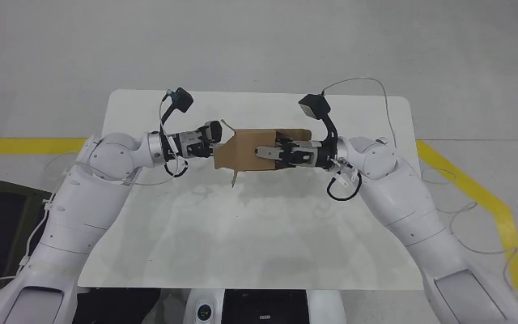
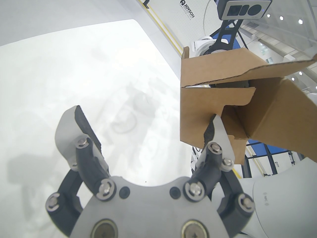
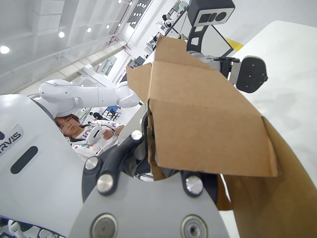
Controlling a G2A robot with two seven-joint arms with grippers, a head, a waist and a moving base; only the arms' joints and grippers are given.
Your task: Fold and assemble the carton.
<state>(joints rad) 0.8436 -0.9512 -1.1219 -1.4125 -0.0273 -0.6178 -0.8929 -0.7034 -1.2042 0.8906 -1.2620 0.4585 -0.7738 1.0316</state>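
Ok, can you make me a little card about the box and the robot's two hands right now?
carton: brown cardboard, partly folded, flaps loose, held up over the table
right gripper: shut on the carton, gripping it from one end
left gripper: open, one finger against the carton's other end
table: white, under both arms
job so far: carton not yet closed up

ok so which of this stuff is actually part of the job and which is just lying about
For the job: carton, gripped by the right gripper; left gripper, open, one finger against the carton.
Just there: table; yellow floor line.
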